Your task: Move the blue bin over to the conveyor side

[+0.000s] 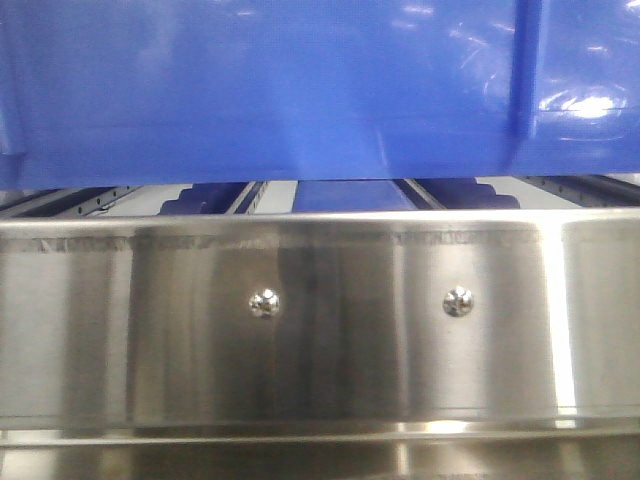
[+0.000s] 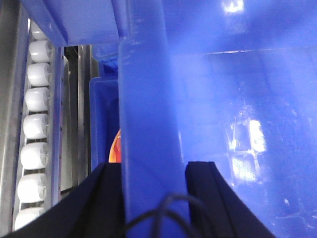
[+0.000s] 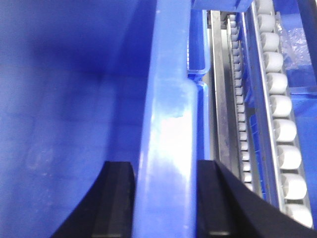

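Note:
The blue bin (image 1: 300, 90) fills the top of the front view, its glossy wall hanging just above a steel panel. In the left wrist view the bin's thick rim (image 2: 148, 124) runs up between the black fingers, and my left gripper (image 2: 154, 171) is shut on it, with the bin's inside (image 2: 233, 129) to the right. My right gripper (image 3: 166, 171) is likewise shut on the opposite rim (image 3: 168, 114), with the bin's inside (image 3: 64, 99) to the left. The conveyor side is in view in both wrist views.
A stainless steel panel (image 1: 320, 320) with two screws spans the front view below the bin. White roller tracks (image 2: 34, 124) (image 3: 280, 109) run beside each rim. A smaller blue crate (image 2: 101, 114) holding something orange (image 2: 115, 148) sits below the left rim, and another crate (image 3: 197, 64) lies by the right rim.

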Robot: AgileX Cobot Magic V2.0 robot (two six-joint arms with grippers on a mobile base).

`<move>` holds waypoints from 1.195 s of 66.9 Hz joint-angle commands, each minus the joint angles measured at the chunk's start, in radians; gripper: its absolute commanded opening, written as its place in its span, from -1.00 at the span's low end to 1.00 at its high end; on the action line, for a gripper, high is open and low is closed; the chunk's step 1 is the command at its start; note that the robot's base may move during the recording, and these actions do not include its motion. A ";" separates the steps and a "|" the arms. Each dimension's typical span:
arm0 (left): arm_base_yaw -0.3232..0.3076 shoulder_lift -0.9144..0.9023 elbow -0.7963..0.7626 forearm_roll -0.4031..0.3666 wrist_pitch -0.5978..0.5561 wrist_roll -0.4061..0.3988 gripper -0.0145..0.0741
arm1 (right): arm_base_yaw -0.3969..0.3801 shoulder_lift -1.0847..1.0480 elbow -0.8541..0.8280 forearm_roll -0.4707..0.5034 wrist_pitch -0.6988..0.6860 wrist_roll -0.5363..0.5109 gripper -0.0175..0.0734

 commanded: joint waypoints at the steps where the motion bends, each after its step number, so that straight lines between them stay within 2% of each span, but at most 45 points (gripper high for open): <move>1: 0.000 -0.041 -0.004 -0.009 -0.006 0.001 -0.70 | 0.003 -0.052 -0.003 0.012 -0.002 -0.008 -0.80; 20: 0.000 -0.206 -0.004 -0.009 -0.043 0.001 -0.70 | 0.003 -0.188 -0.003 0.012 -0.006 -0.008 -0.80; 48: 0.000 -0.427 -0.004 -0.009 -0.006 0.001 -0.70 | 0.003 -0.390 -0.001 0.012 -0.002 -0.008 -0.80; 55: 0.000 -0.465 0.029 -0.009 -0.006 0.001 -0.70 | 0.003 -0.435 0.003 0.012 -0.002 -0.010 -0.80; 69: 0.000 -0.518 0.146 -0.009 -0.006 0.001 -0.70 | 0.003 -0.523 0.128 0.012 -0.002 -0.010 -0.80; 80: 0.000 -0.518 0.163 -0.009 -0.006 0.001 -0.70 | 0.003 -0.525 0.157 0.012 -0.002 -0.010 -0.80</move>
